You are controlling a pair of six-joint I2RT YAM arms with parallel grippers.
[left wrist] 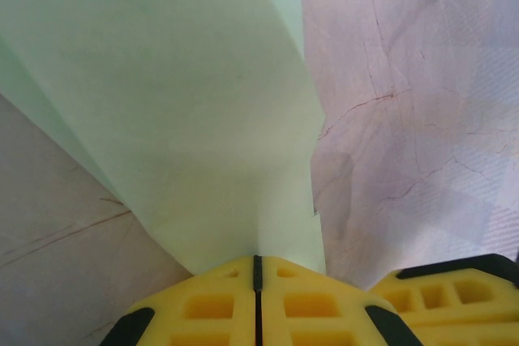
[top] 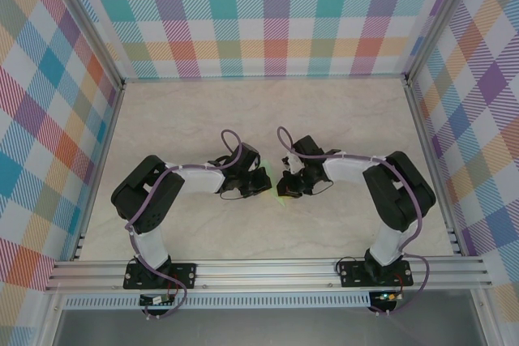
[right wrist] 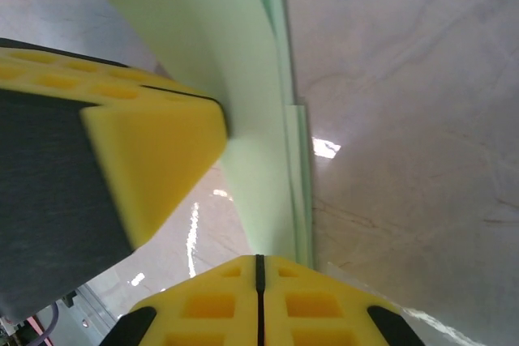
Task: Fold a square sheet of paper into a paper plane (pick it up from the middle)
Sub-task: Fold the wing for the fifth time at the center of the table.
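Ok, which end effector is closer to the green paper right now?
Neither, left and right tie: the left end effector is shut on the green paper, and the right end effector is shut on it alongside.

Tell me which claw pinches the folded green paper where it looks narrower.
The right claw: from it the pale green folded paper sheet rises as a slim band with stacked edges. From the left claw it fans into a broad panel.

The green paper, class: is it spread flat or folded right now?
Folded. The paper shows stacked layer edges along one side, and it is pinched in the shut left end effector and right end effector.
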